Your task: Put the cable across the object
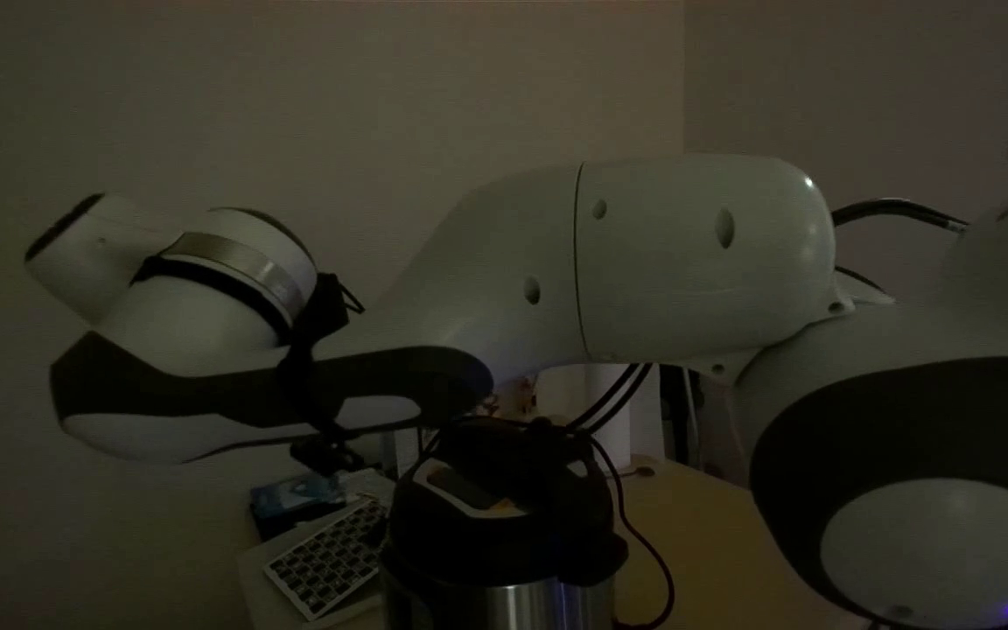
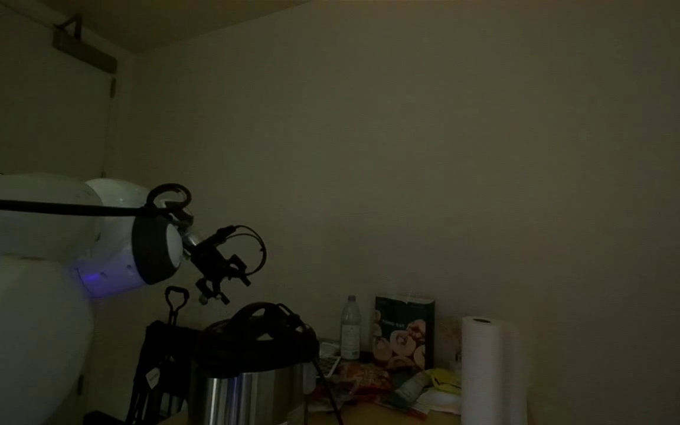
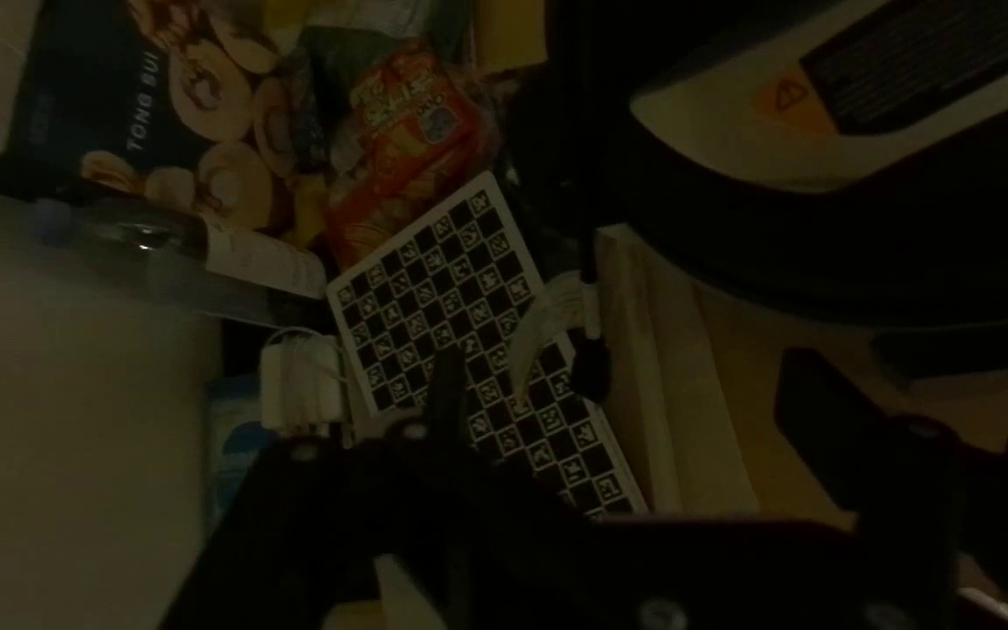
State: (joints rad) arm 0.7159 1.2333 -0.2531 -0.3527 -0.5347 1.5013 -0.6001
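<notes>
The black cable (image 1: 656, 555) lies over the lid of a silver and black cooker (image 1: 548, 604) and hangs down its side in a loose curve. In an exterior view the cable (image 2: 329, 391) runs down beside the cooker (image 2: 251, 395). In the wrist view a dark cord end (image 3: 591, 372) hangs beside the cooker (image 3: 731, 236), over a checkered board. My gripper (image 2: 222, 292) is above the cooker's lid in this exterior view. In the wrist view my gripper (image 3: 631, 402) has its fingers wide apart with nothing between them. Dim light hides how the cable lies on the lid.
A checkered board (image 3: 434, 306), a red snack bag (image 3: 412, 140), a bottle (image 2: 350, 330) and a dark food box (image 2: 404, 330) stand or lie near the cooker. A paper towel roll (image 2: 484, 372) stands at the right. The wooden table (image 1: 714, 542) carries the cooker.
</notes>
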